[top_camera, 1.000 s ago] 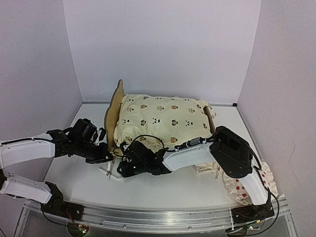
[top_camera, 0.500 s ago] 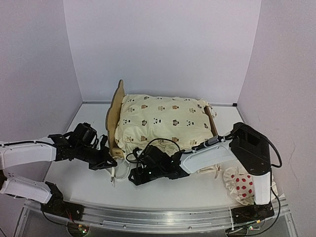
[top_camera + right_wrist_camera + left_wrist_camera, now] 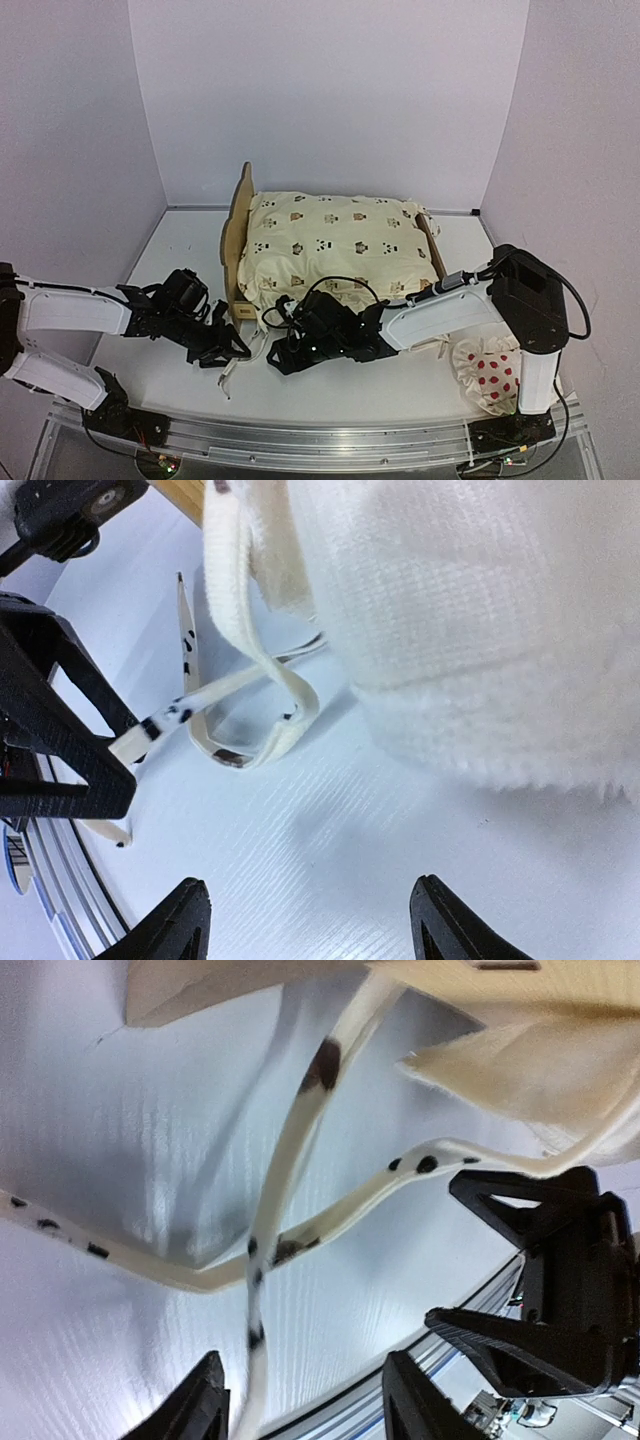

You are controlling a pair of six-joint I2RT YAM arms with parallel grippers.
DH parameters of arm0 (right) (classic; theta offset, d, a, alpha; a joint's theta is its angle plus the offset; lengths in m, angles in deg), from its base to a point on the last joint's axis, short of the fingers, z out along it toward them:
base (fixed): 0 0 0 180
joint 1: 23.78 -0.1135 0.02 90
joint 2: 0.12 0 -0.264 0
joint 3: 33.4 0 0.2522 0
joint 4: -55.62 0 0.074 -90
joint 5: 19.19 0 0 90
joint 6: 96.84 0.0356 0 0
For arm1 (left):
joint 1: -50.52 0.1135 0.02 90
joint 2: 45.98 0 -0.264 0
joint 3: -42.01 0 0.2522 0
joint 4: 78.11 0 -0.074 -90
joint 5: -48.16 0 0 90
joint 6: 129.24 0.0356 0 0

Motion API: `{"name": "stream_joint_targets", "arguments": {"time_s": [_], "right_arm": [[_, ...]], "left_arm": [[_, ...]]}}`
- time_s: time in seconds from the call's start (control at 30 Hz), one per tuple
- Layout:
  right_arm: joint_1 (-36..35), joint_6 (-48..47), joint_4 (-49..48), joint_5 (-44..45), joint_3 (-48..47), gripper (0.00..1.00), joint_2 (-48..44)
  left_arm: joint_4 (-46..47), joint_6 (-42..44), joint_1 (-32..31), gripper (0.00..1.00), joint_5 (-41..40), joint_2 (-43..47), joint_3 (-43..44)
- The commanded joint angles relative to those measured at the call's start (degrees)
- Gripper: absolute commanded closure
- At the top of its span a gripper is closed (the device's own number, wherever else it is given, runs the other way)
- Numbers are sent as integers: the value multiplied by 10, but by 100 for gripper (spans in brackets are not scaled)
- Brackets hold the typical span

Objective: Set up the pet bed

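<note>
The left gripper (image 3: 305, 1405) is opening, now half open, astride a loose cream black-spotted fabric tie (image 3: 290, 1160); the right gripper (image 3: 310, 920), wide open, empty.

A cream animal-printed padded cover (image 3: 335, 245) is spread centrally; a white red-dotted ruffled pillow (image 3: 490, 372) is laid on the white table (image 3: 400, 392) at right.
</note>
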Motion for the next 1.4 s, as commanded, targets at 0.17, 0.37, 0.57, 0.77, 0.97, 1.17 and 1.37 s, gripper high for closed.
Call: {"name": "stream_joint_targets", "arguments": {"time_s": [0.17, 0.37, 0.57, 0.77, 0.97, 1.17, 1.37], "right_arm": [[1, -4, -4, -20, -23, 31, -10], [1, -1, -4, -29, -15, 31, -16], [1, -2, -4, -29, -2, 31, -24], [2, -6, -3, -29, 9, 31, -29], [1, -14, -2, -29, 17, 31, -37], [1, -18, -2, -28, 21, 32, -38], [2, -23, -2, -22, 25, 32, -40]], "left_arm": [[-202, 46, -21, 22, -207, 77, 96], [-216, 20, -20, 34, -280, 52, 84], [-166, 2, -20, 46, -305, 31, 55], [-124, -9, -20, 53, -333, -8, 53], [-103, -20, -20, 58, -367, -43, 57], [-101, -25, -20, 60, -383, -89, 75], [-82, -30, -20, 64, -392, -121, 75]]}}
